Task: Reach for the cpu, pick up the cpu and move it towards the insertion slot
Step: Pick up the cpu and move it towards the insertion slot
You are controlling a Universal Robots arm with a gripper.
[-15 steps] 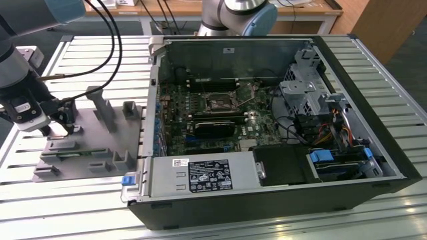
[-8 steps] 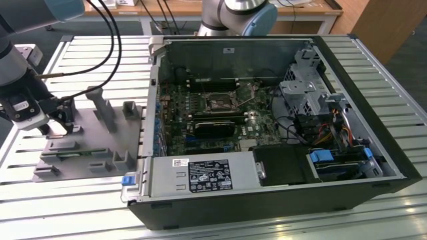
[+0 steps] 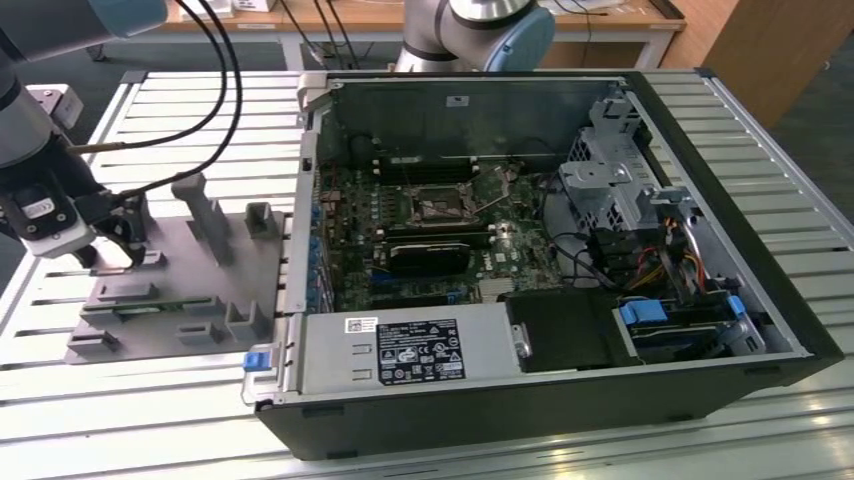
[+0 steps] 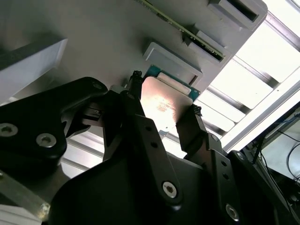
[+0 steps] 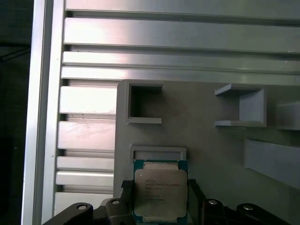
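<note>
The cpu (image 5: pixel 160 190) is a small square chip with a shiny silver top and a green rim (image 4: pixel 161 101), lying by a small raised nest on the grey plastic plate (image 5: pixel 211 145). My gripper (image 5: pixel 159 187) straddles it, one black finger (image 4: pixel 136 93) pressed to each opposite edge, so it is shut on the chip. In the exterior view my gripper (image 3: pixel 118 250) hangs low over the plate (image 3: pixel 174 290) at that view's left. The insertion slot (image 3: pixel 438 205), a square socket with a dark centre and a wire lever, sits on the motherboard inside the open computer case (image 3: pixel 534 390).
Upright posts (image 3: pixel 207 205) and small brackets (image 5: pixel 241 108) rise from the grey plate around my gripper. Black cables (image 3: pixel 214 120) hang from the arm. The case wall (image 3: pixel 310 200) stands between the plate and the motherboard. Everything rests on a slatted metal table (image 3: pixel 187 410).
</note>
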